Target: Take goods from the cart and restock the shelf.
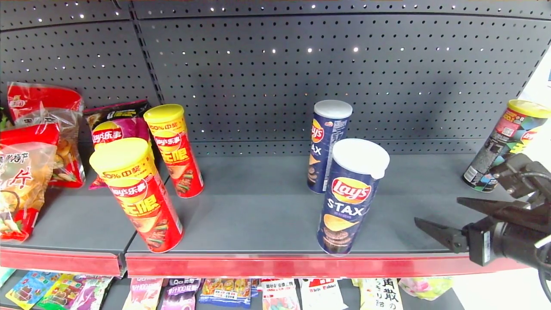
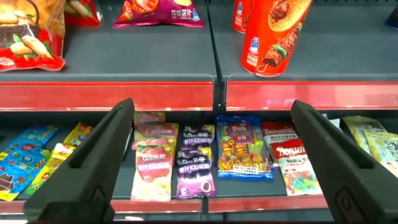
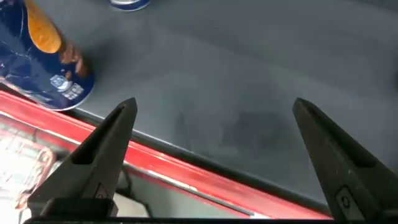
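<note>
Two blue crisp cans stand on the grey shelf (image 1: 267,206), one near the red front lip (image 1: 348,198) and one behind it (image 1: 326,144). My right gripper (image 1: 437,211) is open and empty, level with the shelf's front edge and to the right of the front blue can. In the right wrist view this gripper (image 3: 214,102) hangs over bare shelf floor, with the front blue can (image 3: 43,56) off to one side. My left gripper (image 2: 212,106) is open and empty, below the shelf lip, facing the lower shelf's packets (image 2: 193,162).
Two red cans with yellow lids (image 1: 137,193) (image 1: 174,150) stand at the left, with snack bags (image 1: 30,159) beyond them. A black can (image 1: 501,144) stands at the far right. Pegboard backs the shelf. There is free floor between the blue and black cans.
</note>
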Controlling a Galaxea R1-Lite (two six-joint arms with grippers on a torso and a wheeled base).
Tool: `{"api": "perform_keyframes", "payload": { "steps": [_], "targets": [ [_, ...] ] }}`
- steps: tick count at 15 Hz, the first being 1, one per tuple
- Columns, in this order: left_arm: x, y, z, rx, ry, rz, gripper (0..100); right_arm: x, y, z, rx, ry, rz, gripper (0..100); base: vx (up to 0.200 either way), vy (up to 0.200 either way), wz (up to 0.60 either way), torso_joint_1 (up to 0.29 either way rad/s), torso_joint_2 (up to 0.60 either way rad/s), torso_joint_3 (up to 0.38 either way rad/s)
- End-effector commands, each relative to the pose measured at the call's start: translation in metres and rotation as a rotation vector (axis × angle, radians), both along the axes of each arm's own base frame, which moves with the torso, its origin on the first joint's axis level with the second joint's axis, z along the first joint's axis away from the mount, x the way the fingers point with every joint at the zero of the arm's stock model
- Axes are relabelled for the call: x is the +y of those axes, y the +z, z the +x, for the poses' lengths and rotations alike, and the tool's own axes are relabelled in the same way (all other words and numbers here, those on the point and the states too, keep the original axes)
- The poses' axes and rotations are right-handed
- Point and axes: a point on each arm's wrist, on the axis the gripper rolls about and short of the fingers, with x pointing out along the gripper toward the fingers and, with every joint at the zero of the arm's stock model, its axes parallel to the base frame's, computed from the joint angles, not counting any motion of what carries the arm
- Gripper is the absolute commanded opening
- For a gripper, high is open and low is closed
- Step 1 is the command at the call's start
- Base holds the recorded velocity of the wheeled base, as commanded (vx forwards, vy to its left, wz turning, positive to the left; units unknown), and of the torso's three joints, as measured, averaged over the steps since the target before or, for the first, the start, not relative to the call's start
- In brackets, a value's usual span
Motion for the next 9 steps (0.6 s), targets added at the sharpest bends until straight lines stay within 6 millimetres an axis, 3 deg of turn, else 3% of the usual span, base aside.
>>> {"api": "perform_keyframes", "payload": {
  "steps": [1,5,7,9],
  "targets": [
    [0.0,0.0,0.0,0.003,0.0,0.001,100,0.012,-0.007,0.004,0.024,0.079,0.028,100,0.0,0.0,0.0,0.0,0.0,0.0],
    [0.0,0.0,0.0,0.003,0.0,0.003,100,0.024,-0.001,-0.001,-0.073,0.25,0.111,100,0.0,0.0,0.0,0.0,0.0,0.0],
    [0.0,0.0,0.0,0.002,-0.002,0.023,100,0.036,0.003,0.012,-0.175,0.28,0.144,100,0.0,0.0,0.0,0.0,0.0,0.0],
    [0.0,0.0,0.0,0.002,-0.004,0.022,100,0.042,0.004,0.013,-0.191,0.311,0.15,100,0.0,0.0,0.0,0.0,0.0,0.0]
  ]
}}
